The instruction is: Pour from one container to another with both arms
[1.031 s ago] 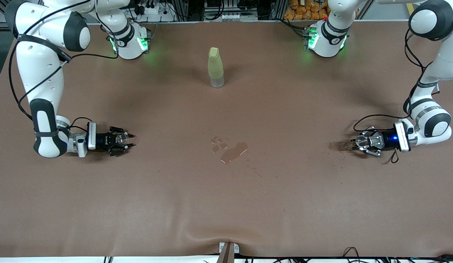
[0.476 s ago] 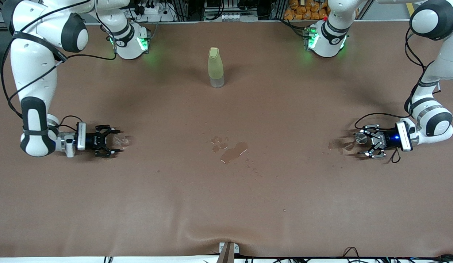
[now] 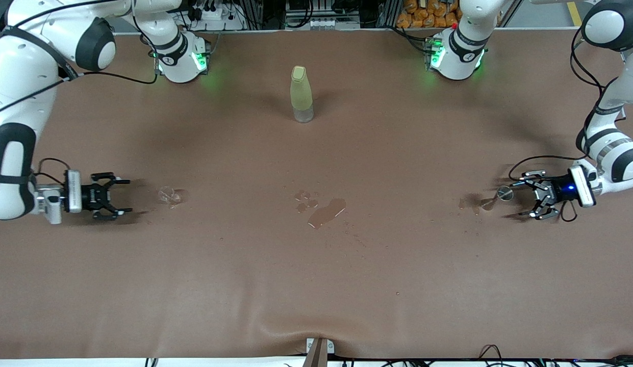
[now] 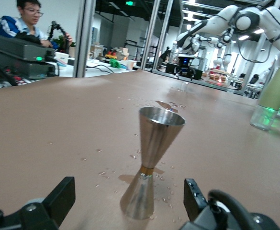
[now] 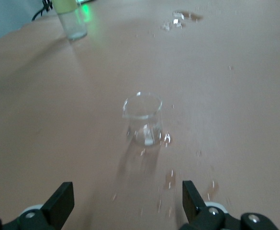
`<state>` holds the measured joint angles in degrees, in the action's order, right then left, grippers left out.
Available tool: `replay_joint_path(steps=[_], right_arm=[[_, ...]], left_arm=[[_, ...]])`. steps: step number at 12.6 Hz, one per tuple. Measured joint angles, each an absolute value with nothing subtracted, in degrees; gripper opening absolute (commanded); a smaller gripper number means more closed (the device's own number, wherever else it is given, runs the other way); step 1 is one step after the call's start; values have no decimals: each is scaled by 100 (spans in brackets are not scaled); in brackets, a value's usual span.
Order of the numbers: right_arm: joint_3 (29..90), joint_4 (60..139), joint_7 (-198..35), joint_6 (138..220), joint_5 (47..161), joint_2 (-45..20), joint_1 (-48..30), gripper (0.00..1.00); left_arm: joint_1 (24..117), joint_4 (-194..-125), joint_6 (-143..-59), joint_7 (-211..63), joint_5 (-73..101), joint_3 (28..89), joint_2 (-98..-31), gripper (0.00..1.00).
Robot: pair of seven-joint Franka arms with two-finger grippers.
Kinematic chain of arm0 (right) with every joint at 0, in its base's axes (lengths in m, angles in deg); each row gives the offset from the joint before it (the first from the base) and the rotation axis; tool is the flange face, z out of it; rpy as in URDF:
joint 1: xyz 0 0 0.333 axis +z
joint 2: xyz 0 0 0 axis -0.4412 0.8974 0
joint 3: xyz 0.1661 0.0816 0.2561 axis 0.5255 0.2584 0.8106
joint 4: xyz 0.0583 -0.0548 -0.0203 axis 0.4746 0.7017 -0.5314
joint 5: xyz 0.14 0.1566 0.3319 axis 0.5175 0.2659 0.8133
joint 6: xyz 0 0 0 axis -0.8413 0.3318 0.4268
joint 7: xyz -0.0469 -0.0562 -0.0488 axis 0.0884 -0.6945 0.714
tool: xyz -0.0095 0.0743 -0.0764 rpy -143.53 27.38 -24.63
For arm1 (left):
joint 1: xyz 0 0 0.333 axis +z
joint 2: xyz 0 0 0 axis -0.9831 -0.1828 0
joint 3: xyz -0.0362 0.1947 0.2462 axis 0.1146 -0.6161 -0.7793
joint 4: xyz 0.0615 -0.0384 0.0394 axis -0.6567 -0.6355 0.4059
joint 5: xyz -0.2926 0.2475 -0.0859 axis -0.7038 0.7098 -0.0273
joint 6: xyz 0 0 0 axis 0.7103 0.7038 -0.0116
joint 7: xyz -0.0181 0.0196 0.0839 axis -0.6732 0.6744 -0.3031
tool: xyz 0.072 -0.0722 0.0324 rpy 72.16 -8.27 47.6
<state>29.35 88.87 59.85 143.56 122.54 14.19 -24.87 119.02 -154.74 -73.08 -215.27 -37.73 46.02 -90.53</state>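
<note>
Two grippers, fingers spread, holding nothing. Right gripper (image 3: 123, 195) low at its worktop end, apart from upright clear cup (image 3: 167, 194). Left gripper (image 3: 523, 196) at its end, just beside upright metal cup (image 3: 503, 193). Bottle (image 3: 300, 94), spill (image 3: 326, 212) mid-worktop.

No lettering, label, brand or number can be read anywhere here, not on the arms, the cups, the bottle or the table.
</note>
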Motion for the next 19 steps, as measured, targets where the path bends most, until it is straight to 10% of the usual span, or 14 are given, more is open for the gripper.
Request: replay_joint_path(steps=[12,19], right_arm=[[2047,8274,-102,14081,9391,-1277,-1574,100],[3525,8284,-4757,13851,7942,-2846,-1246,100]], left_arm=[[10988,-14878,-8304,-15658,-1230,4441,-6988,100],[10377,-14413,-8527,-12886,370,4716,-6164,100]])
